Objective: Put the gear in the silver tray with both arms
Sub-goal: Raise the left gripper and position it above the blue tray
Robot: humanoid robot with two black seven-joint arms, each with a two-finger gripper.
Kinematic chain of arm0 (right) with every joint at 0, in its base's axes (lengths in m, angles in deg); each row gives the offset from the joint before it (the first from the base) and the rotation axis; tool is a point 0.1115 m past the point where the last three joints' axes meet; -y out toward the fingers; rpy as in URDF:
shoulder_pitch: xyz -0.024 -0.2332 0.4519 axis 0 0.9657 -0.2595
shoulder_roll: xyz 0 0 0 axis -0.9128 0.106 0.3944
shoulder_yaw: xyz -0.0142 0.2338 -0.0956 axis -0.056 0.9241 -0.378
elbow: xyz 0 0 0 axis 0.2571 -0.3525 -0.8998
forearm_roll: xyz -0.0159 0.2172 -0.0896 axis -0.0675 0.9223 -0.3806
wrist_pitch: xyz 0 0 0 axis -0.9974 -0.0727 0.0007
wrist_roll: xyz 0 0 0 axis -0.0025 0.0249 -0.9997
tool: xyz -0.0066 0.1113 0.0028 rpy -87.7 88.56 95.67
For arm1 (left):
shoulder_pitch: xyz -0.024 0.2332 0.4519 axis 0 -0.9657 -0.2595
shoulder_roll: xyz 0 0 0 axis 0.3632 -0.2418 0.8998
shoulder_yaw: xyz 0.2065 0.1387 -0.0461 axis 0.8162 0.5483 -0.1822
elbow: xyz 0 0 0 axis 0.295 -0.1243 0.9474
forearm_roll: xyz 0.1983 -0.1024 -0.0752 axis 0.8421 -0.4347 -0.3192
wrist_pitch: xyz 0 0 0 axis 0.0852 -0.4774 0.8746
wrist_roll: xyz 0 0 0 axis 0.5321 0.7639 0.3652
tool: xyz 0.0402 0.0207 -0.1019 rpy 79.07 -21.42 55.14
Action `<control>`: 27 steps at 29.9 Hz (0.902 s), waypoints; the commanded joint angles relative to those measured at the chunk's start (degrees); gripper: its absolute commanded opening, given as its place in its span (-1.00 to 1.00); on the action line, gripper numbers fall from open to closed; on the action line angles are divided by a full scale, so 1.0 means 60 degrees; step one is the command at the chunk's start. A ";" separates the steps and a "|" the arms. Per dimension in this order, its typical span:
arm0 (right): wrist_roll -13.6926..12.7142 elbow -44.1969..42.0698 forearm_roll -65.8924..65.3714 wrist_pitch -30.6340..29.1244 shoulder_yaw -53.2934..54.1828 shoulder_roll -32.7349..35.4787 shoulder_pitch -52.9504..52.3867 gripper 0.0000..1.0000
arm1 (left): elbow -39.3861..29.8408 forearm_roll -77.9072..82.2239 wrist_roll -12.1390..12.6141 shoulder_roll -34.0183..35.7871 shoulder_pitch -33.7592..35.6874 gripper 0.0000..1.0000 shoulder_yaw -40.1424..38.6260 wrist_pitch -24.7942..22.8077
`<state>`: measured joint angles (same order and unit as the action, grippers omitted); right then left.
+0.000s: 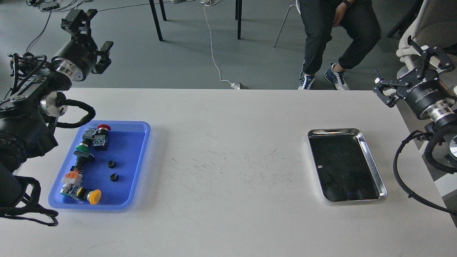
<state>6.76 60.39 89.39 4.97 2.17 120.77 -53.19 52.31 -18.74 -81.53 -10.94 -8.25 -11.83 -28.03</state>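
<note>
Two small black gears [111, 164] [114, 177] lie in the blue plastic tray [139, 157] at the table's left. The silver tray [371, 160] sits at the right with a bare dark bottom. My left gripper [91, 34] is open and empty, raised beyond the table's far left edge, well above and behind the blue tray. My right gripper [410, 69] is open and empty, raised off the table's far right corner, behind the silver tray.
The blue tray also holds several push-button switches with red [103, 127], green [83, 147] and yellow [94, 196] caps. A seated person [335, 32] and chair legs [155, 19] are beyond the table. A white cable [214, 60] runs on the floor.
</note>
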 commanded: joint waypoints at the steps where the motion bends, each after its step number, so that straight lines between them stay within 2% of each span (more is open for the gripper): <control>1: 0.0000 -0.0020 -0.0004 -0.0009 0.0000 -0.0013 0.0000 0.98 | 0.0001 0.0122 0.0001 0.0095 0.0003 0.96 0.0007 0.0000; 8: 0.0000 -0.0005 -0.0048 -0.0010 -0.0102 -0.0013 -0.0074 0.98 | -0.0174 0.1322 -0.0013 0.0767 0.0032 0.96 0.0051 0.0000; 11: 0.0000 -0.0020 -0.0063 -0.0010 -0.0102 -0.0013 -0.0088 0.98 | -0.0874 0.1513 0.0016 0.1323 0.0032 0.96 0.0065 0.0000; 16: 0.0000 -0.0020 -0.0063 -0.0010 -0.0088 -0.0013 -0.0088 0.98 | -0.3493 0.2391 0.0031 0.2889 -0.0011 0.96 0.0051 0.0000; 22: 0.0014 0.0009 -0.0048 -0.0010 -0.0073 -0.0013 -0.0118 0.98 | -0.7975 0.3107 0.0118 0.5233 -0.0231 0.96 0.0066 0.0000; 27: 0.0014 0.0009 -0.0063 -0.0010 -0.0073 -0.0013 -0.0118 0.98 | -1.0366 0.4719 0.0075 0.6874 -0.0523 0.95 0.0051 0.0000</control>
<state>6.78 60.46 89.01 4.90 1.71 120.70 -53.92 -2.39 4.53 -80.88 24.94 -10.36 -11.45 -28.04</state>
